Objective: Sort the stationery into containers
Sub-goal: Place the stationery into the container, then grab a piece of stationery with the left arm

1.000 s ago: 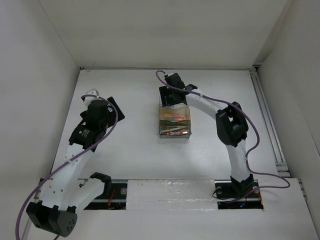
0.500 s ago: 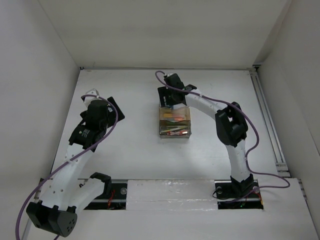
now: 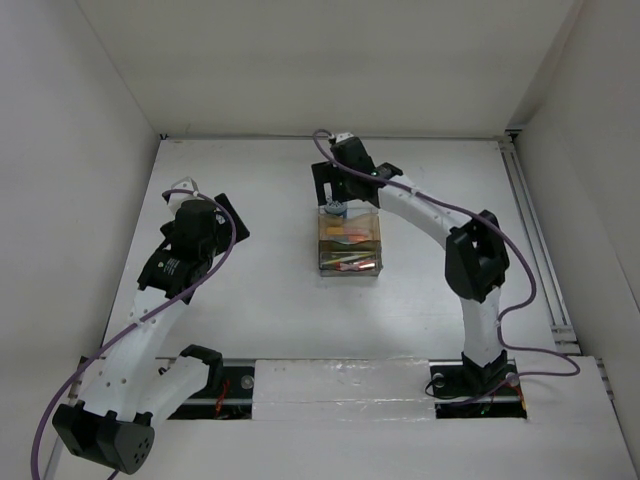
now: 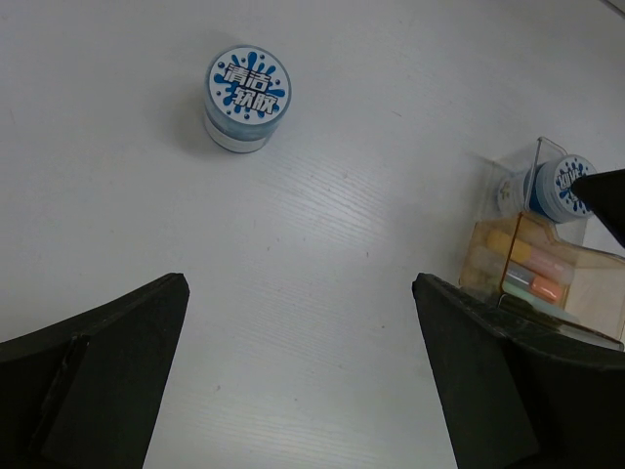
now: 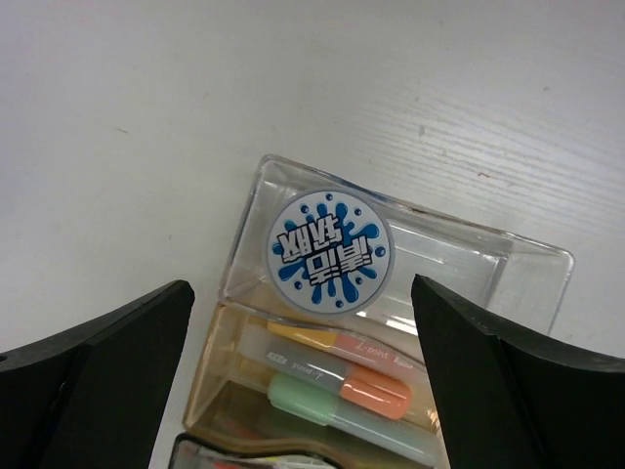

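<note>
**Top view.** The organizer (image 3: 349, 246) sits mid-table (image 3: 270, 300). Its near compartments show red and orange pens (image 3: 350, 263), and a boxed roll (image 3: 336, 209) lies at the far end. The right gripper (image 3: 335, 188) hangs just past that far end. The left gripper (image 3: 215, 212) is well apart, over the left side of the table. No loose pens or markers can be seen on the table from here.

**Left wrist.** The fingers (image 4: 98, 371) are spread wide with nothing between them. A loose roll (image 4: 247, 86) stands on bare table ahead, well apart from the organizer at the right edge.

**Right wrist.** The fingers (image 5: 93, 366) are spread and empty above the organizer. The boxed roll lies flat, label up, alone in the end compartment. In the next compartment a yellow-pink marker, a grey-orange marker and a green-grey marker (image 5: 337, 396) lie side by side.

**Progress (judgement).** The task is nearly done. Pens, markers and one roll are stowed. The loose roll looks like the last item out, and it is closest to the left arm.
</note>
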